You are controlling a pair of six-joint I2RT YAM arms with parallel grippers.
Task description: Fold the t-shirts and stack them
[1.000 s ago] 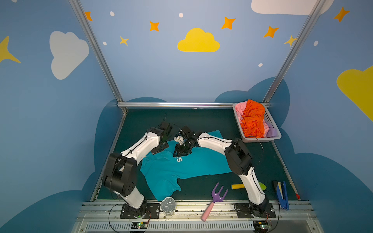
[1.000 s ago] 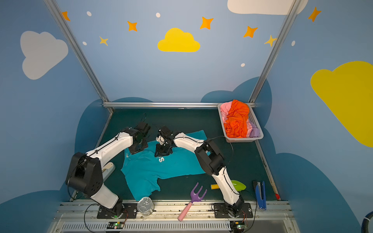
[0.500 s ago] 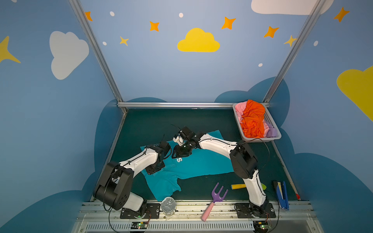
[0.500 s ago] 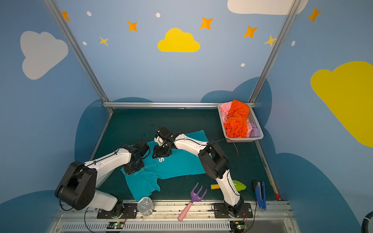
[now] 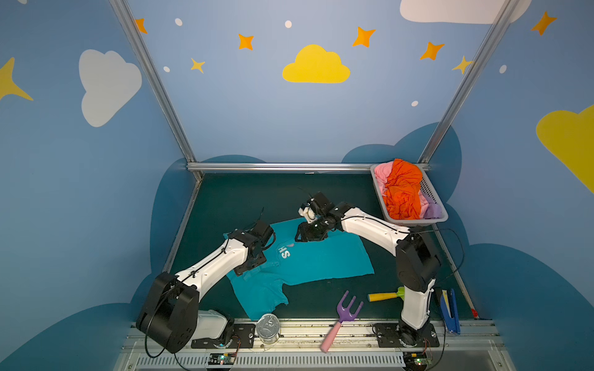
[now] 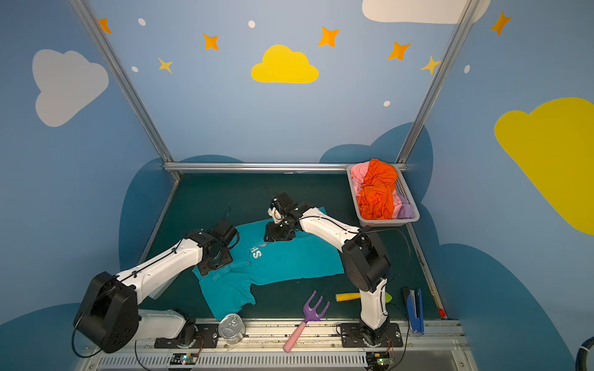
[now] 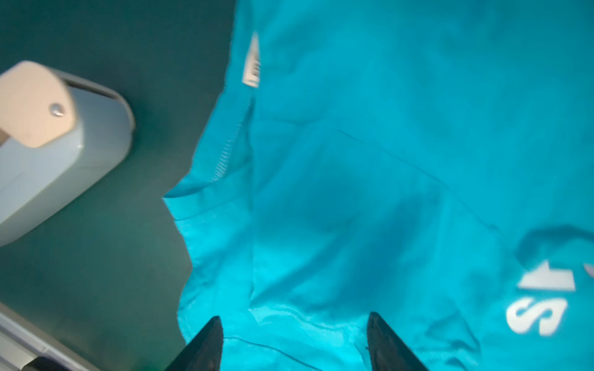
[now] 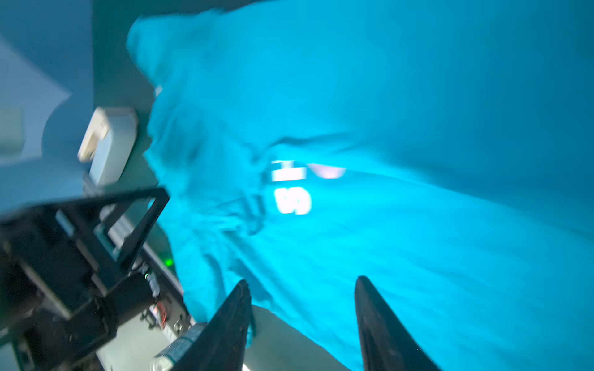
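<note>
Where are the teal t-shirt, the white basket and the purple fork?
teal t-shirt [image 5: 324, 260]: a top view, body panel.
white basket [image 5: 418, 221]: a top view, near wall.
purple fork [image 5: 347, 312]: a top view, its head.

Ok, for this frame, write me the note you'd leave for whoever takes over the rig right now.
Claws: the left claw is open over the wrinkled end of the teal t-shirt, holding nothing. The right claw is open at its far edge, also empty.
Things: the teal t-shirt lies spread on the mat, print up. The orange t-shirt, pink t-shirt and lilac t-shirt are bunched in the basket.
Done: one shirt laid out, nothing stacked.
Left: fold the teal one, then fold and stack the other three.
</note>
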